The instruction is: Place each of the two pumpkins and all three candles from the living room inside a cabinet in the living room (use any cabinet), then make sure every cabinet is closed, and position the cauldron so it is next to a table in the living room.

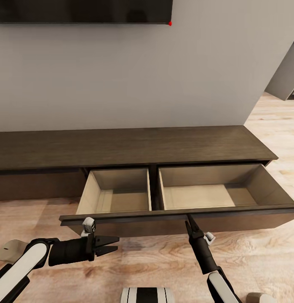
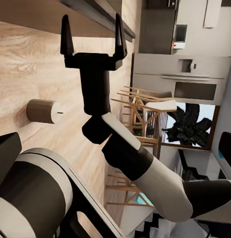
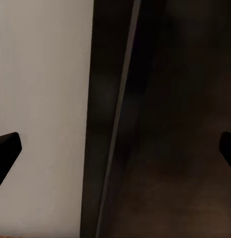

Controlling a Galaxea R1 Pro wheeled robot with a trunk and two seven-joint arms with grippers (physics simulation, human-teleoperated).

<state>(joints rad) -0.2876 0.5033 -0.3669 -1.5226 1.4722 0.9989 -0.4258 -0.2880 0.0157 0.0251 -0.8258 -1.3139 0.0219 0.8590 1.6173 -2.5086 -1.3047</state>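
The dark-brown cabinet (image 1: 134, 145) runs along the wall with one wide drawer (image 1: 134, 218) pulled out. Both of its pale compartments hold nothing. My right gripper (image 1: 190, 220) points at the drawer front's upper edge, open, with a pale surface and dark wood (image 3: 160, 124) filling the space between its fingers. It also appears in the left wrist view as an open right gripper (image 2: 92, 37) just under the drawer edge. My left gripper (image 1: 111, 245) hovers open above the floor, pointing right. A pale candle (image 2: 43, 111) with a dark wick rests on the plank floor near the right arm. Pumpkins, cauldron and table are out of view.
A wall TV (image 1: 79, 10) hangs above the cabinet. Light wood floor (image 1: 155, 261) spreads in front of the drawer. A doorway (image 1: 286, 75) opens at the right. In the left wrist view, wooden chairs (image 2: 145, 104) and kitchen units (image 2: 180, 64) stand farther off.
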